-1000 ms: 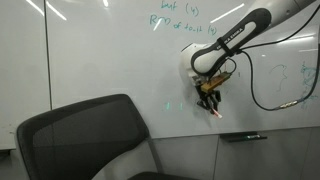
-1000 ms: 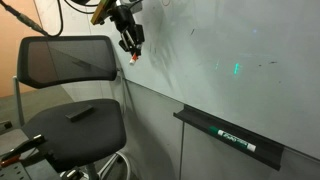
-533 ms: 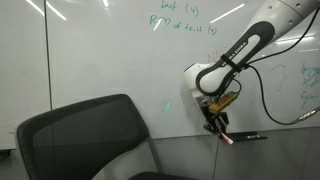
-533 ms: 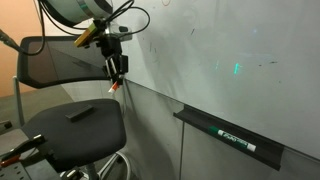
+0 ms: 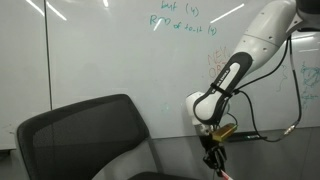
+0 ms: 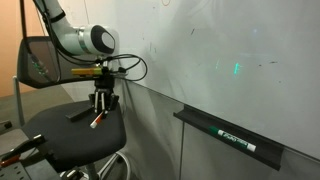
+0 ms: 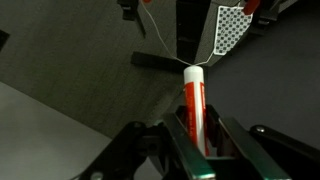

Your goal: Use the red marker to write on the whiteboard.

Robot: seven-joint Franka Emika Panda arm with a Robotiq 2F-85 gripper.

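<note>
The red marker (image 7: 193, 100) is a slim red stick with a pale end. It stands between the fingers of my gripper (image 7: 195, 117), which is shut on it, pale end pointing away. In an exterior view the gripper (image 6: 100, 103) hangs low over a chair seat, and the marker (image 6: 97, 120) pokes down from it. In an exterior view the gripper (image 5: 212, 158) and marker (image 5: 219, 171) sit below the whiteboard's lower edge. The whiteboard (image 5: 100, 50) (image 6: 230, 40) is a glossy white wall panel with faint green writing. The marker tip is off its surface.
A black mesh office chair (image 5: 80, 140) (image 6: 55, 62) stands in front of the board. A dark flat stick (image 6: 80, 112) (image 7: 160, 62) lies on its seat. A narrow ledge (image 6: 228, 135) along the board's lower edge carries a dark marker. A cable (image 5: 262, 135) loops off the arm.
The arm has swung down from the whiteboard face to below its lower edge, over the chair seat, with the red marker still held in the shut gripper.
</note>
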